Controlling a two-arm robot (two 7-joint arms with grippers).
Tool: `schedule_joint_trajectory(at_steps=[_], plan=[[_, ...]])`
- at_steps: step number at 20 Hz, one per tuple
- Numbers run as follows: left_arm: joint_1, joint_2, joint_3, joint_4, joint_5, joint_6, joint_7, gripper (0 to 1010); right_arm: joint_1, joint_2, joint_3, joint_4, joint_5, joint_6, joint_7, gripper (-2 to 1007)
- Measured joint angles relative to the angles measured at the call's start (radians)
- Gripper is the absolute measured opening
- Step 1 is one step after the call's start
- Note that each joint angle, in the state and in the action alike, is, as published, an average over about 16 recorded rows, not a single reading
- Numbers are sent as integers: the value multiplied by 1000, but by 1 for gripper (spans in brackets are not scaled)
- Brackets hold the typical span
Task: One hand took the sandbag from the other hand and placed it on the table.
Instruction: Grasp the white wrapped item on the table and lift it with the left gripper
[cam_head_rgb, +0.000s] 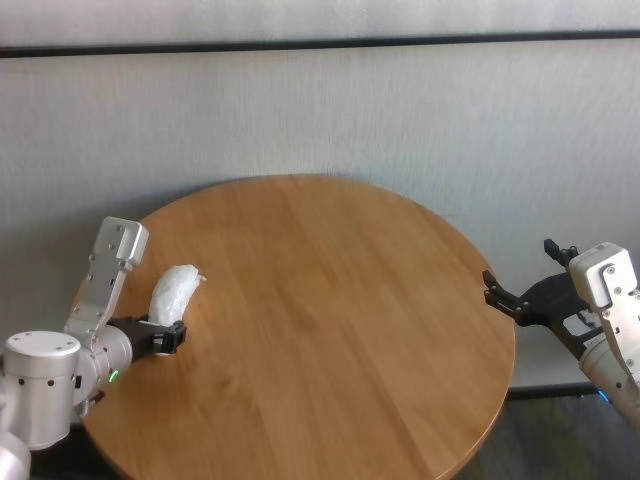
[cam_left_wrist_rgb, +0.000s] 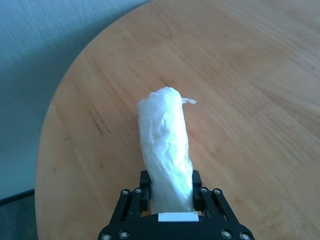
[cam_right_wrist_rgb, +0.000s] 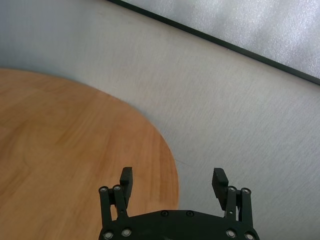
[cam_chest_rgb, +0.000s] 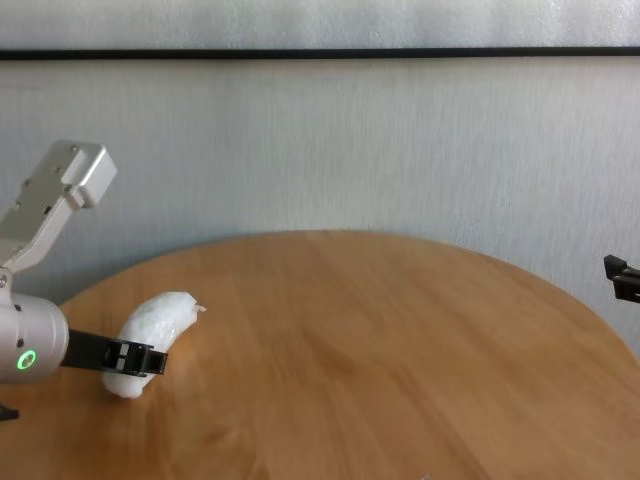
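My left gripper (cam_head_rgb: 165, 338), on the green-ringed wrist, is shut on the near end of the white sandbag (cam_head_rgb: 176, 292). It holds the bag over the left part of the round wooden table (cam_head_rgb: 330, 330). The bag sticks out ahead of the fingers (cam_left_wrist_rgb: 170, 145), twisted end away from me. It also shows in the chest view (cam_chest_rgb: 150, 330), just above or on the tabletop; I cannot tell which. My right gripper (cam_head_rgb: 520, 300), on the blue-ringed wrist, is open and empty just off the table's right edge, seen in the right wrist view (cam_right_wrist_rgb: 172, 181).
A pale grey wall (cam_head_rgb: 400, 110) with a dark horizontal strip stands behind the table. The floor (cam_head_rgb: 560, 440) shows beyond the table's right edge.
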Motion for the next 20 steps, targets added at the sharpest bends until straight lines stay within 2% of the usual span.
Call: schedule_joint_trajectory(at_steps=[20], plan=[[0, 0, 0, 0, -1, 1, 0, 406, 0, 0, 0, 0, 0, 0, 0, 1003]])
